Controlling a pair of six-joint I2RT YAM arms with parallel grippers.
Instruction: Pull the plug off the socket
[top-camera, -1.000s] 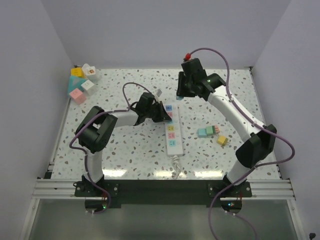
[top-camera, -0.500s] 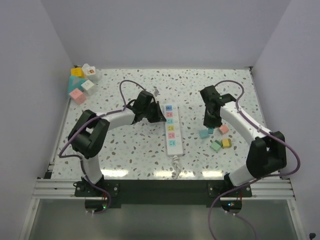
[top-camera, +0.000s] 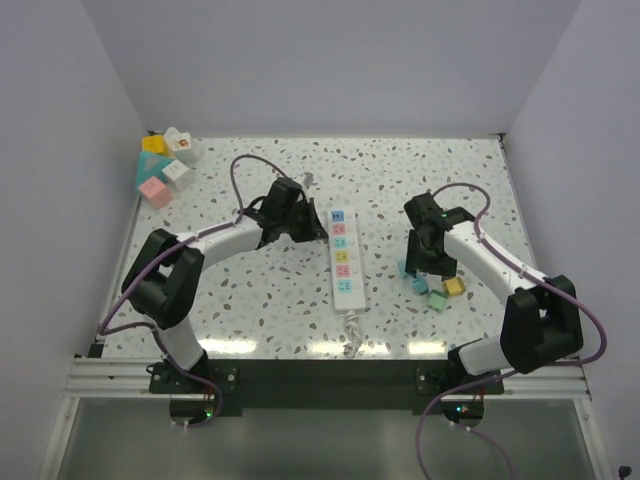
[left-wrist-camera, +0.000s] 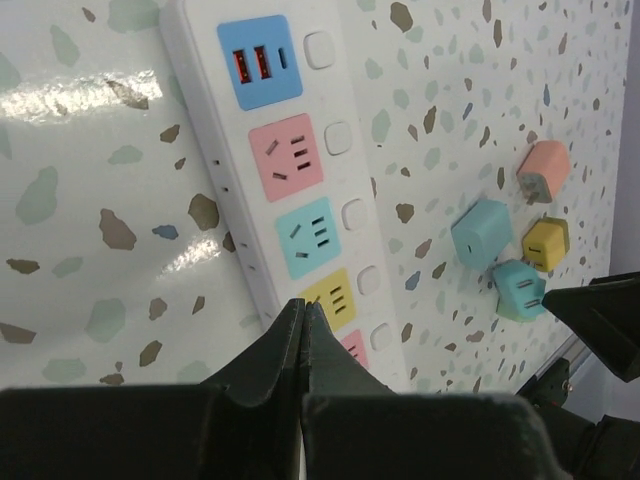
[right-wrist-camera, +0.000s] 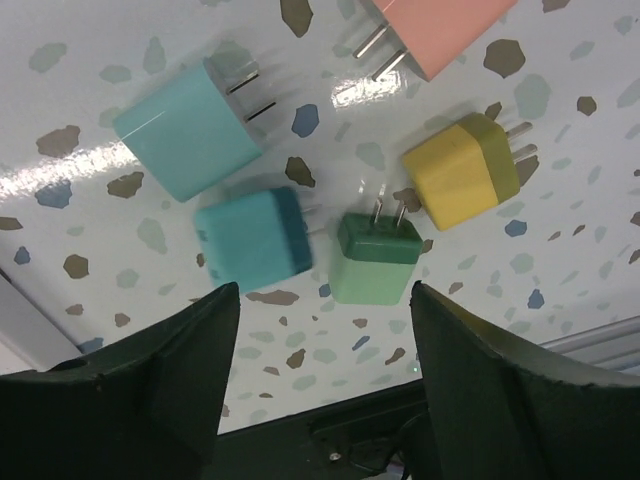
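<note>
One socket (top-camera: 344, 258), a white strip with five coloured faces showing in the left wrist view; five plugs, all loose on the table (top-camera: 250, 300): pale blue plug (right-wrist-camera: 188, 125), teal plug (right-wrist-camera: 250, 240), green plug (right-wrist-camera: 375, 262), yellow plug (right-wrist-camera: 462, 172), pink plug (right-wrist-camera: 440, 25); one cluster of blocks (top-camera: 163, 162) in the far left corner, too bunched to count.

The socket lies mid-table, running near to far, its cord (top-camera: 352, 325) leading to the near edge; the plugs huddle to its right, apart from it and clear of the right edge; open tabletop lies between socket and plugs, and along the far side.

Left gripper (left-wrist-camera: 303, 310): fingers pressed together, gripping nothing, tips over the socket's left edge beside the yellow face; right gripper (right-wrist-camera: 325, 292): fingers spread wide, holding nothing, hovering over the teal and green plugs; whether it touches them I cannot tell.
</note>
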